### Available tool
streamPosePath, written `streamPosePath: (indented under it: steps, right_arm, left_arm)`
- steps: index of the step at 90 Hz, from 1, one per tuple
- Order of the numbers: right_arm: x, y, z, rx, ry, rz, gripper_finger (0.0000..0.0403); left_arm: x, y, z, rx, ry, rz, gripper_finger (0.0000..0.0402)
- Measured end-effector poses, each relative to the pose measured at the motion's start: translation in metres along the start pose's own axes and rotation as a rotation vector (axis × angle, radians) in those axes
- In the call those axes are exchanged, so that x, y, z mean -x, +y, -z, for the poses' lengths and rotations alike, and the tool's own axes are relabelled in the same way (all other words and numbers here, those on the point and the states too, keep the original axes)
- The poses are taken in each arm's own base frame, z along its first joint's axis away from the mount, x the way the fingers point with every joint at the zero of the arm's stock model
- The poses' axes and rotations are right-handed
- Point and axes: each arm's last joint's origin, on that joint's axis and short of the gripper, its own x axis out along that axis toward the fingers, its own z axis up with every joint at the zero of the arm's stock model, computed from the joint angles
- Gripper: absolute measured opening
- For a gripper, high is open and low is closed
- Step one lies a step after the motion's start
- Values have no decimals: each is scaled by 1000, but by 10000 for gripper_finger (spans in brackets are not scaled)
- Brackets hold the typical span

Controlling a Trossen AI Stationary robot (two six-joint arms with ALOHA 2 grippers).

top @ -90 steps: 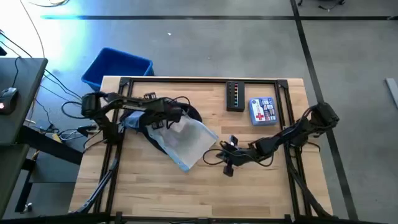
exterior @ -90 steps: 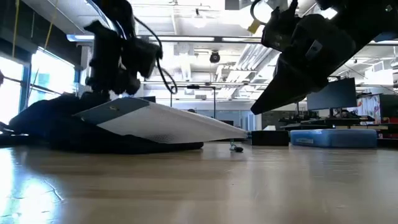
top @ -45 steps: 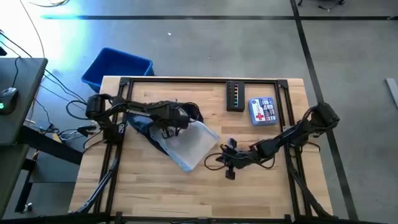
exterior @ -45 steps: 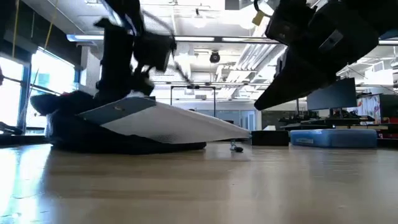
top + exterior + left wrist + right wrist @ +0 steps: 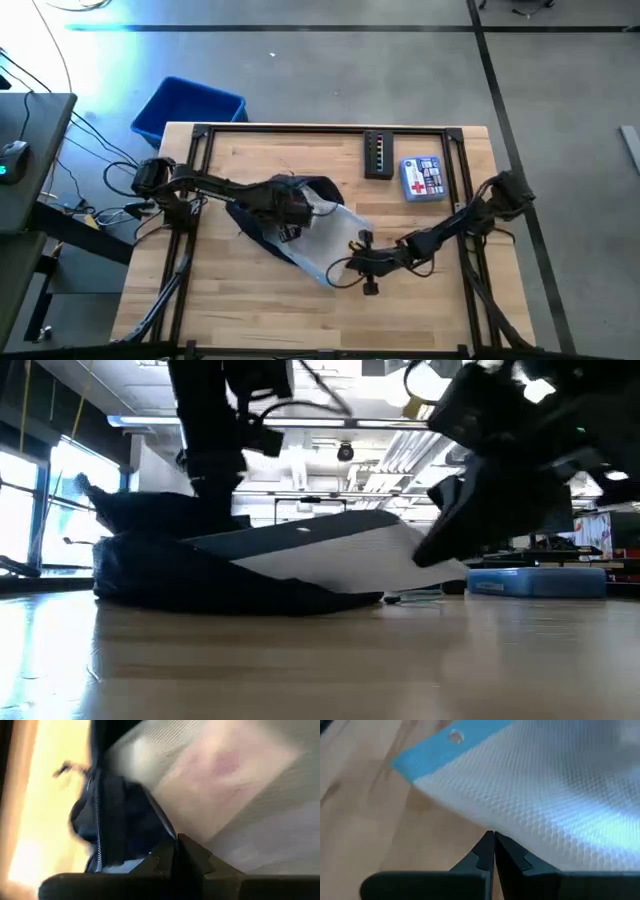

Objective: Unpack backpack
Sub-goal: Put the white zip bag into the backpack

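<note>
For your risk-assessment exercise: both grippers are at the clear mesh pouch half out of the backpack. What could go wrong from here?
1. The right gripper, fingers shut, sits at the pouch edge; if it holds only that edge, the pouch might slip free.
2. The left gripper is on the backpack; if its hold fails, the bag may drag along with the pouch.
3. The first-aid kit lies near the right arm; a wide swing could knock it.

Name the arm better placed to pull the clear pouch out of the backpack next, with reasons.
Right. Its gripper sits shut at the pouch's free blue-edged corner. The left gripper is over the backpack, seemingly pinning it.
</note>
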Motion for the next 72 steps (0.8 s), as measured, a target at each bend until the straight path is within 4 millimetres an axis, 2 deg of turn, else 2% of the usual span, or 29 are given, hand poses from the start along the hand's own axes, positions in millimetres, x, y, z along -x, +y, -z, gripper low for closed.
streamPosePath:
  steps: [12,34,43,53,72]
  right_arm:
    - [-13,-6,-11,-37,-8,16,0]
    - [-41,3,-25,10,-18,80,0]
    - [-49,5,-32,34,-17,110,0]
    - [-49,6,-36,50,37,128,0]
    - [-46,14,-33,77,64,151,0]
  left_arm:
    - [8,-21,-8,-18,-141,99,0]
    - [23,-47,-14,-40,-308,208,0]
    - [25,-52,-12,-47,-323,216,0]
    - [30,-54,-7,-68,-321,177,0]
    - [60,-47,13,-122,-340,97,0]
